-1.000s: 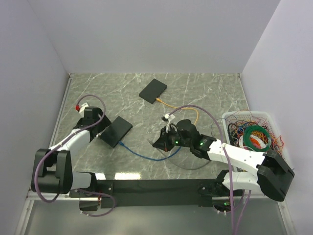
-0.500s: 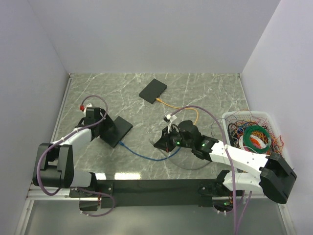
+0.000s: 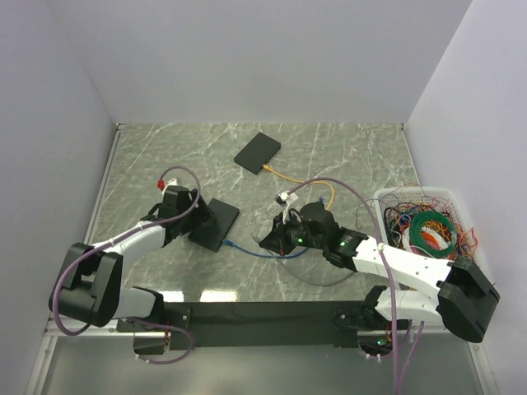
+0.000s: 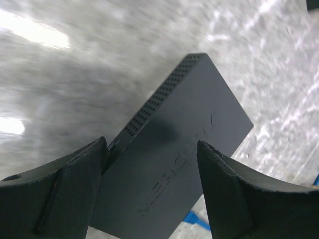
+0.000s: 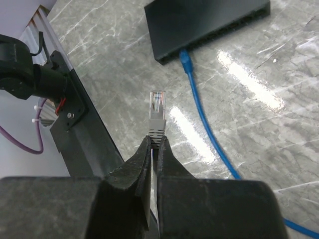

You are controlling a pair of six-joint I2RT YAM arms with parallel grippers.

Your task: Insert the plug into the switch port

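Note:
The black switch (image 3: 218, 224) lies left of the table's centre, with a blue cable (image 3: 255, 251) plugged into its near edge. My left gripper (image 3: 198, 216) is open at the switch. In the left wrist view the switch (image 4: 184, 129) fills the gap between both fingers (image 4: 75, 174), sharp against a blurred table. My right gripper (image 3: 270, 241) hovers just right of the switch, shut on the grey boot of a clear-tipped plug (image 5: 157, 107). The plug points toward the switch (image 5: 209, 22), whose port face shows the blue connector (image 5: 185, 57).
A second black switch (image 3: 258, 152) with a yellow cable (image 3: 288, 175) lies at the back centre. A white bin of tangled wires (image 3: 424, 226) stands at the right edge. The black base rail (image 5: 70, 109) runs along the near side.
My left gripper has pushed the switch rightward toward the centre and turned it, dragging the blue cable along. The right gripper has stayed almost still, still holding the plug.

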